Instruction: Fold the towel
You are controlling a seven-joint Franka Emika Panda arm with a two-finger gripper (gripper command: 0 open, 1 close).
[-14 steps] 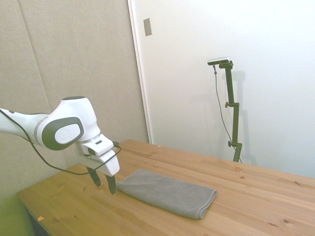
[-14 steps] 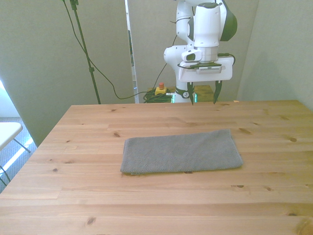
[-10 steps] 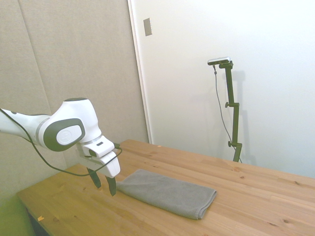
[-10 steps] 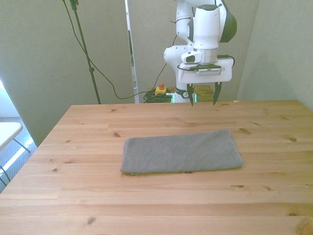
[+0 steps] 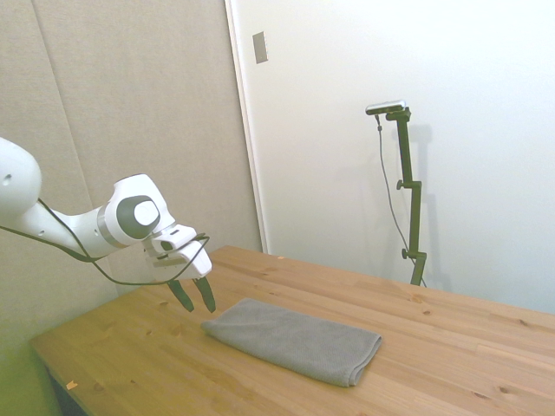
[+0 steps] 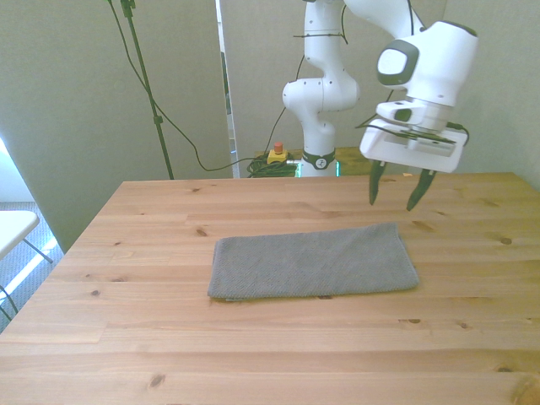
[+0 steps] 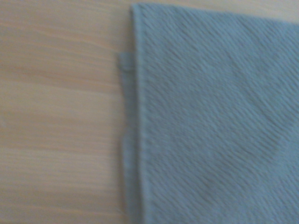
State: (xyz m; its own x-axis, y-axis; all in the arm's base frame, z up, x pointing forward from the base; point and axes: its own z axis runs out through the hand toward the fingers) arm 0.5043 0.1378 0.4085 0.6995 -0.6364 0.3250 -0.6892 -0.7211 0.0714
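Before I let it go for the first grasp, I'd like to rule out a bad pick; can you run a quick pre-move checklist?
1. gripper open, nothing held: ok.
2. Gripper clear of the towel, hovering above its end at the front view's right: ok.
3. Towel lying flat on the table: ok.
4. Towel edge in the wrist view, layers showing: ok.
5. Fingers aligned to a corner: cannot tell.

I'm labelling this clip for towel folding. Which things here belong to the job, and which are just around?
Part of the job:
towel, lying flat
gripper, open, above the towel's end

Just around:
table
red button behind the table
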